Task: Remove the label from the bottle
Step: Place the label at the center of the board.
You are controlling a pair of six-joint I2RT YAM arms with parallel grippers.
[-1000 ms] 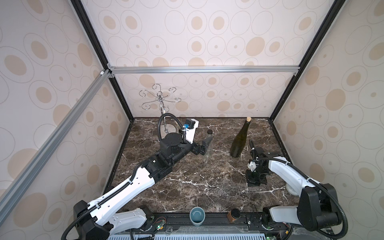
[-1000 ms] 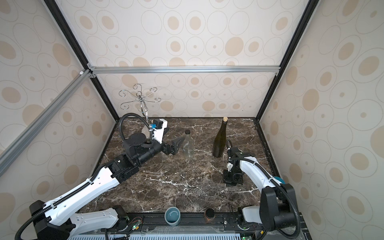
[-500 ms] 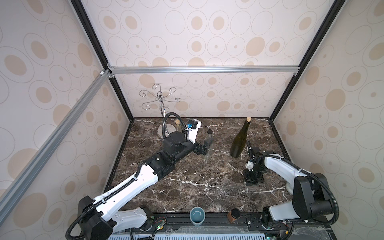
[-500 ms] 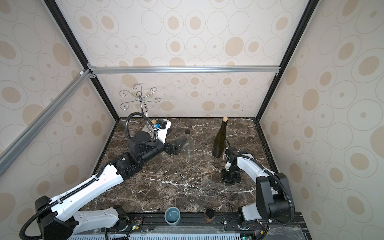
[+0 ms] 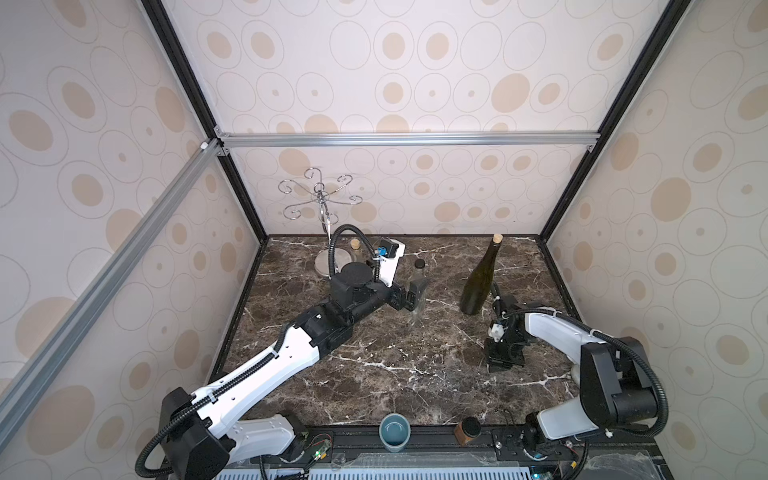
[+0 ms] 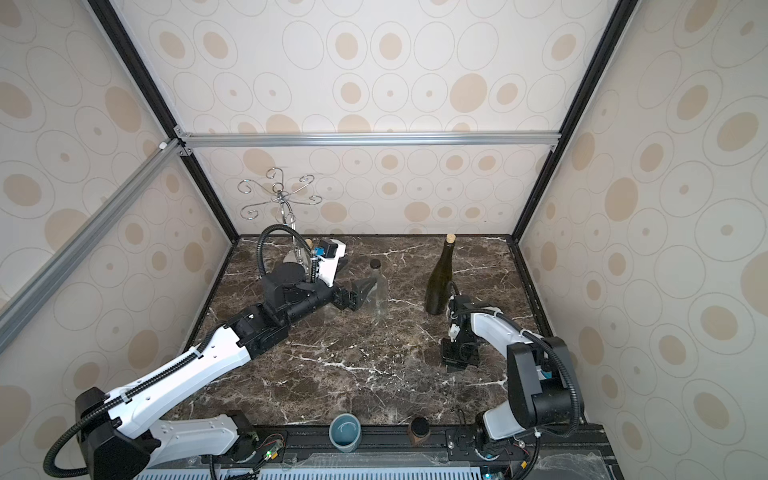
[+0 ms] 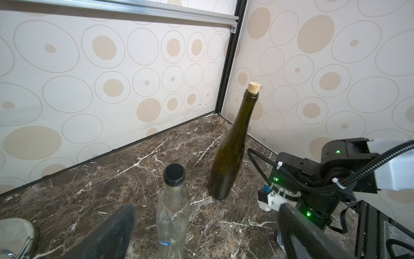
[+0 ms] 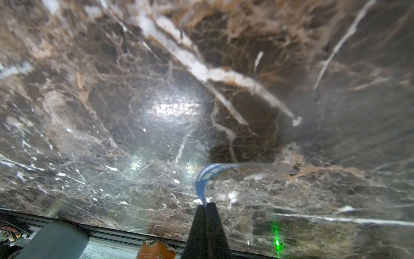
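- The clear plastic bottle with a black cap (image 5: 417, 291) stands upright toward the far middle of the dark marble tabletop (image 5: 374, 374). Expect it to be light, thin-walled and slick, so it can tip or dent easily. Take it around the straight body, below the shoulder.
- Your left claw (image 7: 205, 209) is spread wide at that bottle. In the left wrist view the bottle stands in the gap, closer to one finger. I cannot tell whether either finger touches it.
- The blue label strip (image 8: 201, 179) is off the bottle. It looks like limp, curling film, probably tacky on one face, and best held by an end.
- Your right claw (image 8: 205, 205) is pressed together on one end of the strip. It points down just above the tabletop, on the right, nearer than the bottle and well apart from it.
- A small blue patch (image 7: 164, 242) shows low on the bottle. It may be leftover label, but it is too small to tell.
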